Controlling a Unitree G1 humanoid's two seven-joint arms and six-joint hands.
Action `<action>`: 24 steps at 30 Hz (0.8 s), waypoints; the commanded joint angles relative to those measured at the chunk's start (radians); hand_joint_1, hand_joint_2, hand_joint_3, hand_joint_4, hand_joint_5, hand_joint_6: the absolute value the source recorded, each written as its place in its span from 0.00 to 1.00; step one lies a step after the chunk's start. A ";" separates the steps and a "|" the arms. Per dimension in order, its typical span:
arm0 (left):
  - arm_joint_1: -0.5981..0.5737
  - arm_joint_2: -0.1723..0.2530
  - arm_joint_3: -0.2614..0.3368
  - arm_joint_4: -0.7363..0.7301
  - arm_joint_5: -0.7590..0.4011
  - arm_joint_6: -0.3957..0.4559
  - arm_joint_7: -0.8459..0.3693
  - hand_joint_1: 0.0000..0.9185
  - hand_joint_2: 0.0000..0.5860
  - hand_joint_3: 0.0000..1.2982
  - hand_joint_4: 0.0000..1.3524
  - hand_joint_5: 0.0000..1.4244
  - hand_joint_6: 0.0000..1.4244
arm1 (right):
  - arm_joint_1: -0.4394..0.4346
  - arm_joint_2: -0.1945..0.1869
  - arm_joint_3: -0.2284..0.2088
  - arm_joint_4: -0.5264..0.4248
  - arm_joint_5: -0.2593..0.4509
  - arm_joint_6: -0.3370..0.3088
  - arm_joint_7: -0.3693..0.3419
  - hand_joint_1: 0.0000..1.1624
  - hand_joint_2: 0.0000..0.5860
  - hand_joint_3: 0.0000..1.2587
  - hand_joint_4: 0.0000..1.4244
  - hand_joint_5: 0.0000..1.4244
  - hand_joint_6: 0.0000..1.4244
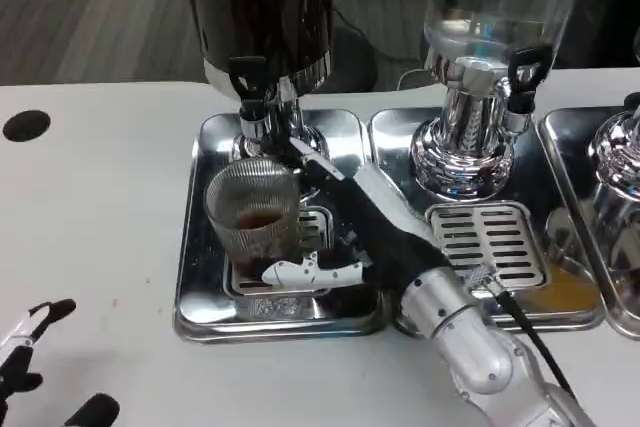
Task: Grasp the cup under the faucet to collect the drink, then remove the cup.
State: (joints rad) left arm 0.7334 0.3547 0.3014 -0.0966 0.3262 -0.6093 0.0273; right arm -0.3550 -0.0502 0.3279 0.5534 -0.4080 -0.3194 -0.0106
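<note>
Cup [254, 213] beside open right hand [345, 232] under faucet [255, 127].

Clear ribbed cup [252, 209] (brown drink inside); silver trays [195, 277]; white table [90, 207].

Bright, even overhead light, glare on the chrome drip trays [200, 247], slightly soft focus throughout.

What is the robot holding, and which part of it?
The right hand is open beside the ribbed glass cup, holding nothing. The left hand holds nothing.
</note>
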 commanded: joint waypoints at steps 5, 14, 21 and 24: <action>-0.002 0.017 -0.002 0.021 0.007 0.002 -0.013 0.00 0.13 0.13 0.04 0.06 0.24 | -0.056 0.026 -0.011 0.101 0.045 -0.083 -0.008 0.68 0.14 0.10 0.14 0.18 0.13; 0.007 0.019 -0.001 0.029 0.003 0.000 -0.014 0.00 0.13 0.13 0.04 0.06 0.24 | -0.082 0.044 -0.009 0.164 0.051 -0.108 -0.028 0.69 0.14 0.10 0.14 0.18 0.12; 0.020 0.022 0.007 0.030 -0.004 -0.002 -0.011 0.00 0.13 0.13 0.04 0.06 0.24 | -0.095 0.057 -0.008 0.190 0.045 -0.108 -0.049 0.69 0.14 0.11 0.15 0.19 0.13; 0.026 0.023 0.010 0.028 -0.006 -0.002 -0.011 0.00 0.13 0.13 0.04 0.06 0.24 | -0.100 0.063 -0.008 0.201 0.043 -0.111 -0.062 0.69 0.14 0.12 0.16 0.20 0.15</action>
State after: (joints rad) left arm 0.7459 0.3676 0.3011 -0.0712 0.3245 -0.6091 0.0272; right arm -0.4336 -0.0005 0.3222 0.7414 -0.3643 -0.4118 -0.0562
